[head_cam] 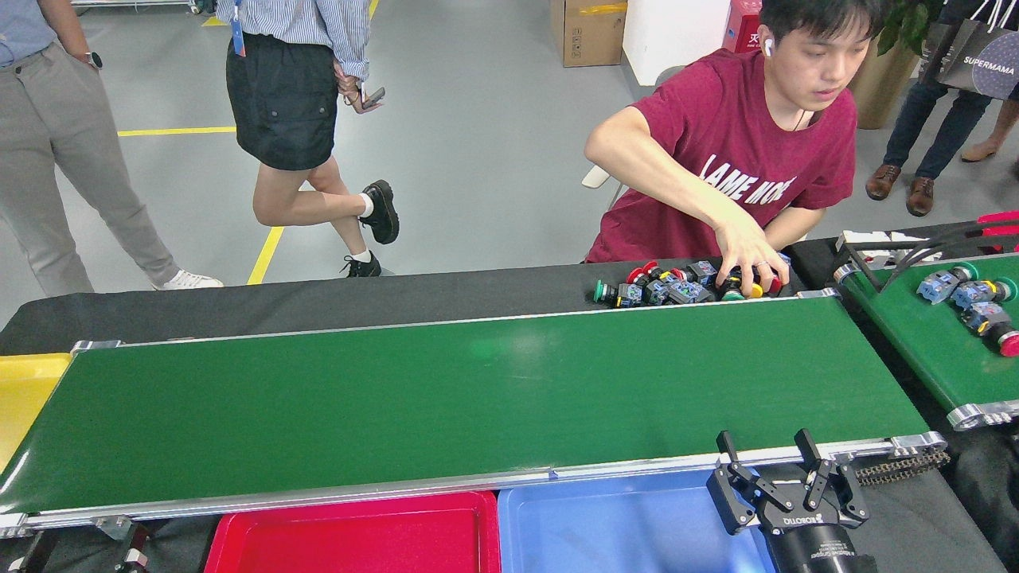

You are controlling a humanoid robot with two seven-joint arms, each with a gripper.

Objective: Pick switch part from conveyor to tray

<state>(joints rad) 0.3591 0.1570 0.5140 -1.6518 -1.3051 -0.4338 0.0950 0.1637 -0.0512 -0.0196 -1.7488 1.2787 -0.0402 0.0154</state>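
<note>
Reading "ROBOTIQ", the right gripper [771, 452] gapes.

The right pincer [772, 450] stands at the near rail of the conveyor [478, 398], over the nearest tray [621, 521]. Another tray [358, 533] lies left of it. Far beyond it, past the belt, a person's hand [744, 251] rests on a pile of switch parts [661, 286]; three more parts [967, 306] lie on the second belt [931, 334], right of the pincer.

Black-covered table [398, 296], long green conveyor [446, 398] on it, heap of switch parts [661, 288] by its far rail
</note>
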